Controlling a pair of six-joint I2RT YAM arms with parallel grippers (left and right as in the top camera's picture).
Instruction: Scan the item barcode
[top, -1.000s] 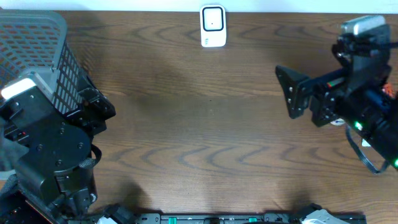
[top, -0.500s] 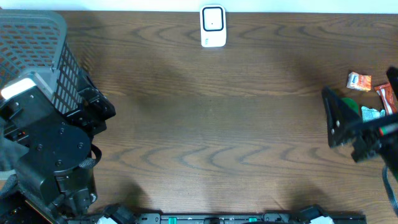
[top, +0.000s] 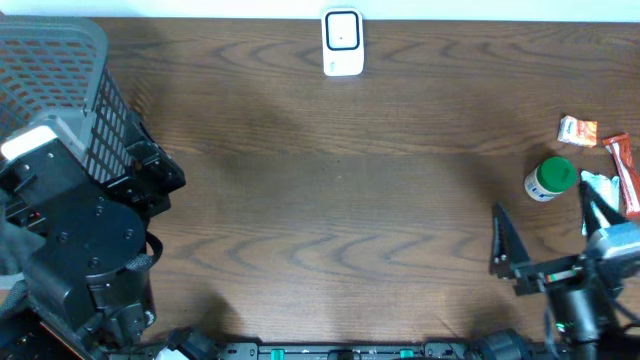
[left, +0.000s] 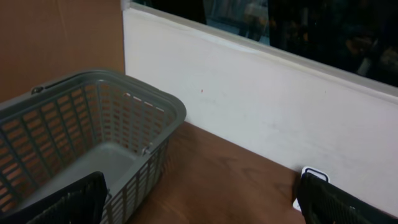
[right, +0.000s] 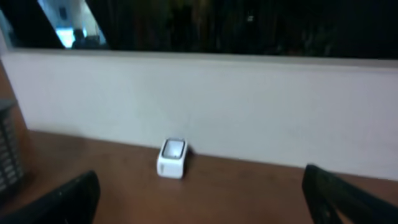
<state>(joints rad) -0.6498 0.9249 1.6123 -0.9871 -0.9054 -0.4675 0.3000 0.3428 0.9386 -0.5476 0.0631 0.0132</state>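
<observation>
- Well, closest to me, the right jaws sit right of the scanner (top: 342, 42) and far over on my side of it. They are spread wide and grip nothing.
- The left jaws, left of the scanner and also well on my side, are wide apart and empty too. Their fingers (left: 68, 205) frame part of the basket (left: 155, 102) and the scanner's edge.
- Further out, right of the scanner, the items lie loose on the desk (top: 330, 200). There is a green-capped bottle (top: 550, 178), a teal-and-white packet (top: 605, 182) just beside it, a red packet (top: 625, 160), and an orange packet (top: 577, 130) farthest back. Neither arm touches them.
- I cannot make out a barcode on any of them.
- Farthest off, the scanner stands at the desk's back edge against the white wall (right: 249, 106). The grey basket is off to its left.
</observation>
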